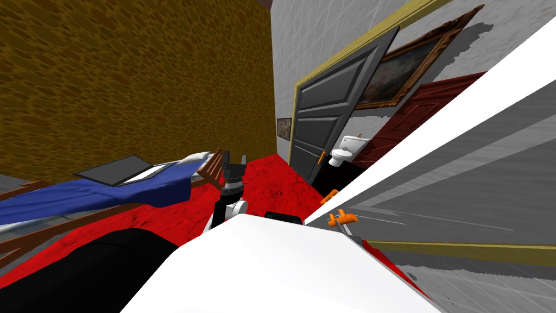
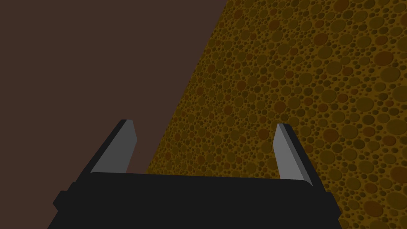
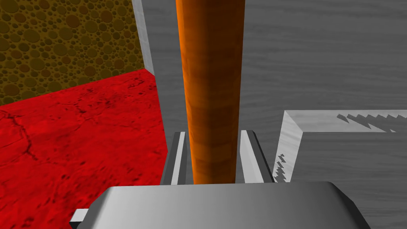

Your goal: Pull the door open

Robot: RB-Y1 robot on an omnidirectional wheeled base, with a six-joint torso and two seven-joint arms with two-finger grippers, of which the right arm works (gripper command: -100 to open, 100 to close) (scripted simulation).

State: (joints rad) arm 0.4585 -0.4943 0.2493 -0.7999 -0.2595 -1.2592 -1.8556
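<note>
Close on my right stands a grey panelled door (image 1: pixel 461 179), its white edge (image 1: pixel 434 117) turned towards me. An orange lever handle (image 1: pixel 342 219) sticks out low on it, with a second orange one (image 1: pixel 329 196) just past the edge. In the right wrist view my right gripper (image 3: pixel 212 157) is shut on the orange handle (image 3: pixel 210 79), a finger (image 3: pixel 179 159) pressing each side, and the grey door face (image 3: pixel 318 59) lies behind. My left gripper (image 1: pixel 234 160) is held out ahead over the red floor, open and holding nothing (image 2: pixel 204 135).
A bed with a blue cover (image 1: pixel 108 187) and a wooden frame (image 1: pixel 212 166) stands to the left on the red floor (image 1: pixel 271 185). Ahead, a dark grey door (image 1: pixel 331 119) stands ajar with a white toilet (image 1: pixel 347 149) behind it. A dark red door (image 1: pixel 423 117) lies further right.
</note>
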